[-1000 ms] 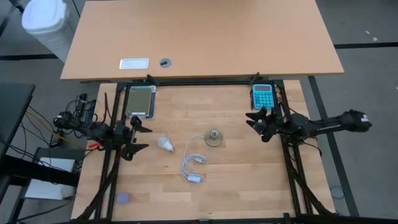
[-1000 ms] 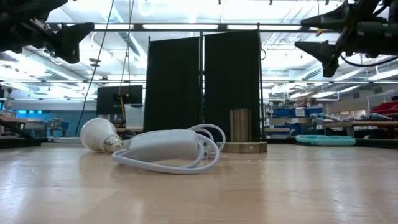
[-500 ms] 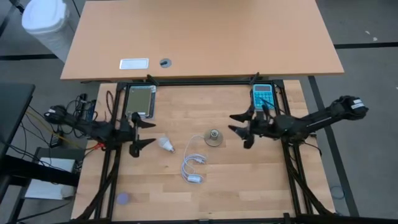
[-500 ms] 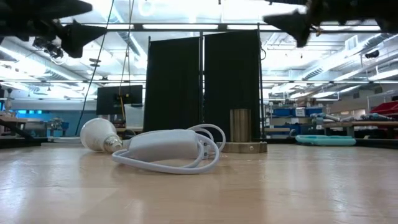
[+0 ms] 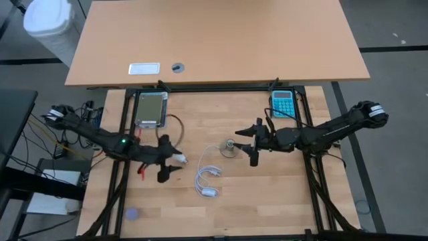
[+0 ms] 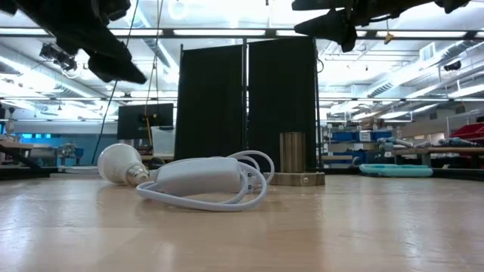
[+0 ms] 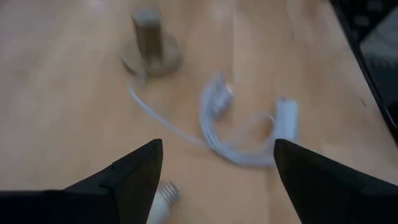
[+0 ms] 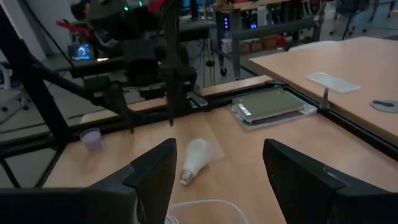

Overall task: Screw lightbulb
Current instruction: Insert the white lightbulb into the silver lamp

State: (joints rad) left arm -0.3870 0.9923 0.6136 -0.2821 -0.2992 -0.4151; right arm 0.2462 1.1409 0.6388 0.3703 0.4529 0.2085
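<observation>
The white lightbulb (image 5: 178, 158) lies on its side on the wooden table, left of centre, its screw base (image 7: 163, 198) toward the right. My left gripper (image 5: 167, 158) hovers above it, open and tipped downward, one finger on each side of the bulb as seen from above and well clear of it in the low view (image 6: 106, 53). The round grey socket (image 5: 230, 147) stands upright at the table's middle. My right gripper (image 5: 249, 144) hangs open just right of the socket, high above the table (image 6: 333, 23). A coiled white cable (image 5: 207, 181) lies near the socket.
A flat grey box (image 5: 150, 109) sits at the far left and a teal calculator (image 5: 283, 104) at the far right. A small purple object (image 5: 132, 214) lies near the front left corner. Black frame rails (image 5: 314, 181) run along both sides. A second desk (image 5: 221, 40) stands beyond.
My left gripper has swung from the table's left edge toward the right and tipped downward, ending over the lightbulb. My right gripper has travelled from the right side toward the left, up to the socket. The bulb, cable and socket have stayed put.
</observation>
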